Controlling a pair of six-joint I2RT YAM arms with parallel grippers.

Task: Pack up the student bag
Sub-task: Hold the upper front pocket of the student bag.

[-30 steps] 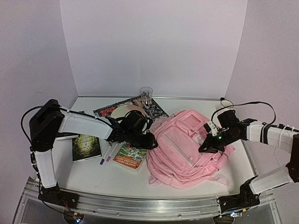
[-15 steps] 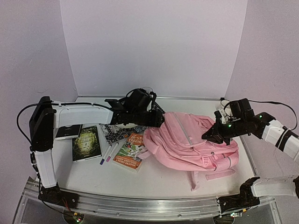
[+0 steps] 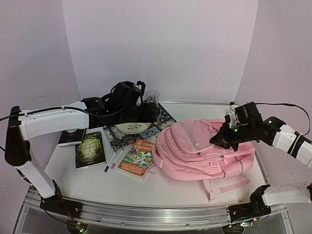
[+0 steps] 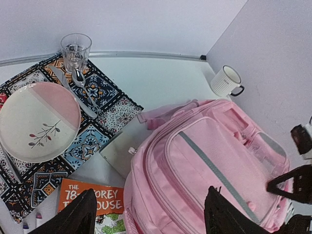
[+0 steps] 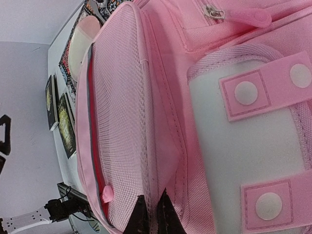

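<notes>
Top external view: bag (image 3: 195,151) sits at 3 o'clock on the counter (image 3: 97,183), right pincer (image 5: 150,209) pinched tight on its fabric. The left pincer (image 4: 150,195) gapes wide at the bag's 10 o'clock.

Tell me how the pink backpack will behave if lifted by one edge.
Probably floppy: the student bag lies slumped, its fabric folded where the right gripper pinches it. Likely light, since the orange book lies outside it. Its loose straps may trail and snag.

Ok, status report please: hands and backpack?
Left hand open, empty. Right hand shut on pink backpack fabric. Orange book beside it, not packed.
</notes>
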